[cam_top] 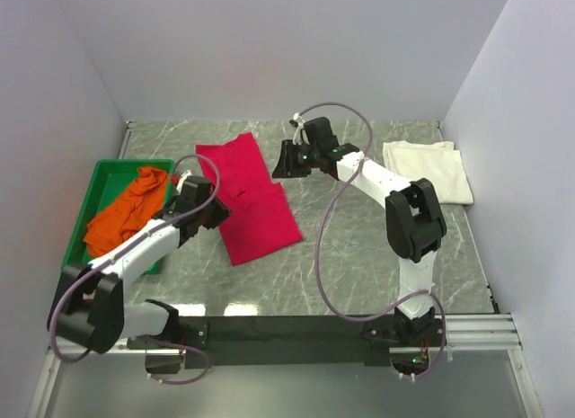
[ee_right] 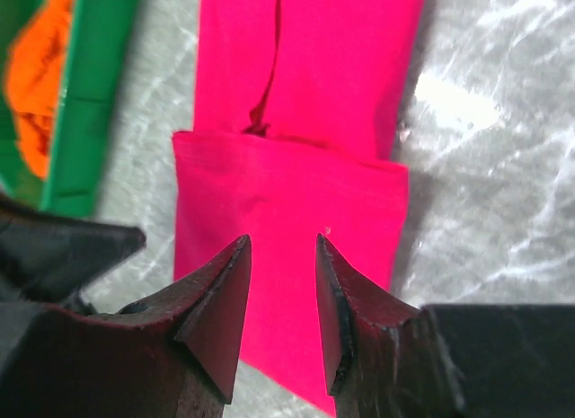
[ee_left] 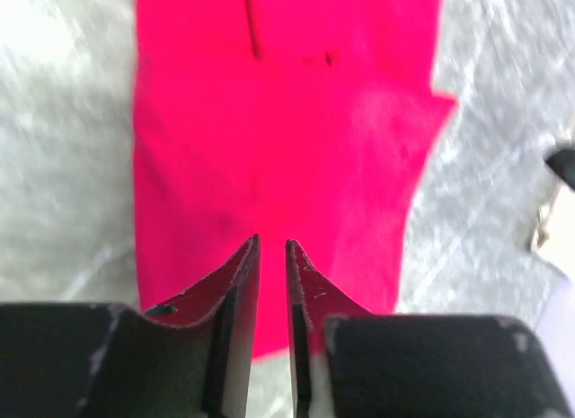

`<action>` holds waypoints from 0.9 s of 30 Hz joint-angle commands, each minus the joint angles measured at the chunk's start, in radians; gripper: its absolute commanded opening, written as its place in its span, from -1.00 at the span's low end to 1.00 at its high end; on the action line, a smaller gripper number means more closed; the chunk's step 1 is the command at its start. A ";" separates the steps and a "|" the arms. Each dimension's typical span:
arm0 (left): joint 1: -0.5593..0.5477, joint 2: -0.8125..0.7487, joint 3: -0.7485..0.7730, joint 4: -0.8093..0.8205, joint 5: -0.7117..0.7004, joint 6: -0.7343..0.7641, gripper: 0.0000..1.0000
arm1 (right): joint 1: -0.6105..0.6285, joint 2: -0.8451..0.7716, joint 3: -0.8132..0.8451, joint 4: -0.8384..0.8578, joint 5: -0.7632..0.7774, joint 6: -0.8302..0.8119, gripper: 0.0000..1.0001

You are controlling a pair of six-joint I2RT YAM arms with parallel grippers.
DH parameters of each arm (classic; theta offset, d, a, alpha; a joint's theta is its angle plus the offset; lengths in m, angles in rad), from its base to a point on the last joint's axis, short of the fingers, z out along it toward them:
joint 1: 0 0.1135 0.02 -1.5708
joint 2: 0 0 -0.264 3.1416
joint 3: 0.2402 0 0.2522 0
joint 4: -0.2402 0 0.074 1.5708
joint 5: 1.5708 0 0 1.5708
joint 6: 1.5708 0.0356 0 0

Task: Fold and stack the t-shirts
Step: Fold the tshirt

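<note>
- At the middle of the bench [cam_top: 359,256], we see the crimson t-shirt [cam_top: 256,202] lying flat and partly folded, with one panel laid over another and a fold edge crossing it.
- At the shirt's left edge sits the left end effector [cam_top: 214,211]. Its fingers are nearly pressed together, with a thin slit between them and no cloth in it.
- By the shirt's far right edge is the right end effector [cam_top: 284,160], its fingers moderately spread and holding nothing.
- We find the cream-white t-shirt [cam_top: 429,169] folded at the far right of the bench, well apart from the crimson one.
- We see the orange t-shirt [cam_top: 126,211] lying crumpled in the green bin [cam_top: 103,186] at the left.
</note>
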 commanded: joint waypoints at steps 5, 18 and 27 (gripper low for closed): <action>0.099 0.189 0.075 0.121 0.013 0.069 -0.61 | -0.037 0.088 0.000 0.183 -0.215 0.107 -0.16; 0.246 0.440 0.092 0.188 0.039 0.077 -0.74 | -0.056 0.344 0.101 0.243 -0.267 0.190 -0.25; 0.235 0.208 0.141 0.031 0.073 0.143 -0.21 | -0.055 0.070 -0.094 0.342 -0.309 0.242 -0.26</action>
